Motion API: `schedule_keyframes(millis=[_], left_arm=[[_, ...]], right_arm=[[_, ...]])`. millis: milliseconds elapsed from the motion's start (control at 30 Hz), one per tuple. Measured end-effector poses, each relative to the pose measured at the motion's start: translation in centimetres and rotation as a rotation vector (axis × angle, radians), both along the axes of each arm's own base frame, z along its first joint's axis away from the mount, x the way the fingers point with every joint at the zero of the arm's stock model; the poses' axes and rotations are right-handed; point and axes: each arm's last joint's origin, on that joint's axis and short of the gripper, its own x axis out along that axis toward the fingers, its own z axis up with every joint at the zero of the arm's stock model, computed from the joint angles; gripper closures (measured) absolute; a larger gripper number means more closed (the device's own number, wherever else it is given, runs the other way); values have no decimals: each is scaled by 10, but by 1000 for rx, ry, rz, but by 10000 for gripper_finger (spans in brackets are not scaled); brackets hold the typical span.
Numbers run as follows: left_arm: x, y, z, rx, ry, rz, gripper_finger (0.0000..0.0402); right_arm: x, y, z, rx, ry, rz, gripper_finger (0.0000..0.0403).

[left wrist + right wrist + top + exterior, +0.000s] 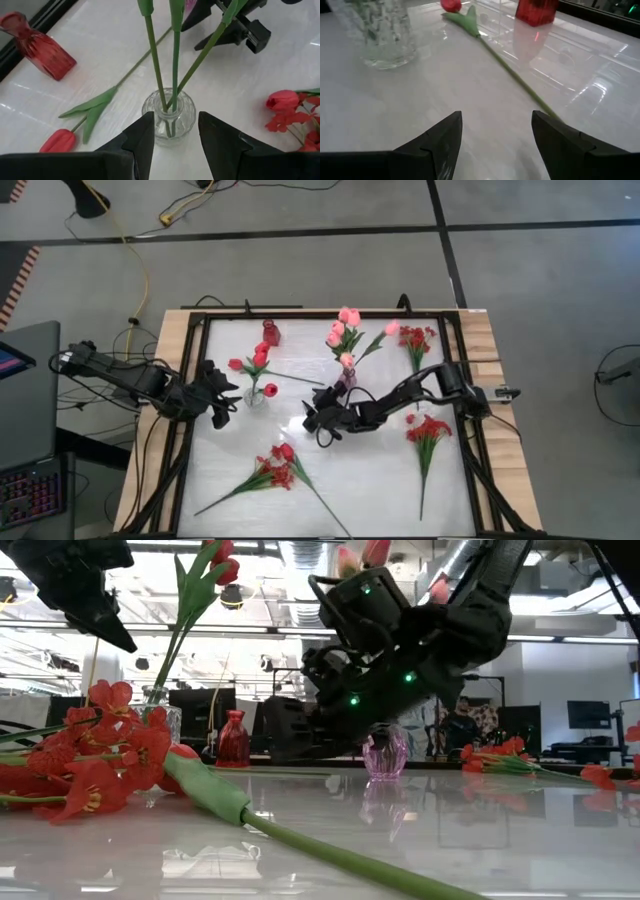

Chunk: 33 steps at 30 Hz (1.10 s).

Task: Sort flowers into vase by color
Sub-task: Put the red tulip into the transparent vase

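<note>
The clear glass vase (254, 394) stands left of centre on the white table (370, 480) and serves as the landmark here. It holds three green stems with red tulips (258, 360) at their tops. The left gripper (226, 406) sits just to the left of this vase; in the left wrist view its dark fingers (142, 142) stand apart on either side of the vase's (167, 116) base, open and not clamped on the glass.

Behind the vase lies a single red tulip (271, 390), its long stem running away towards the table's centre. Behind the vase, near the far edge, stands a small red vase (270, 332). Farther right of the clear vase, a purple vase (346, 377) holds pink tulips (347, 320).

The right gripper (313, 420) hangs low over the table to the right of the clear vase, near the far end of the lying tulip's stem. In the right wrist view its fingers (442, 137) are spread wide with nothing between them, the stem (510, 72) just ahead of them.

In front of the clear vase, near the table's front edge, lies a red spray (275, 470). Two more red sprays (428, 430) lie well to the right of it; one (415, 340), at the far right, may have small blossoms, though that is hard to tell.
</note>
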Motion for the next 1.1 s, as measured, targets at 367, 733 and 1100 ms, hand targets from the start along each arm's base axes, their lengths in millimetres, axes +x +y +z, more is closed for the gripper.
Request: schedule_keyframes(millis=[367,733,1100], left_arm=[[0,0,0,10,2,-6,259],[0,0,0,6,-6,-4,259],[0,0,0,11,-3,-8,259]], right_arm=[[1,-17,0,43,-42,-72,138],[12,-10,-33,-43,-89,-87,138],[21,-24,-28,-116,-72,-85,138]])
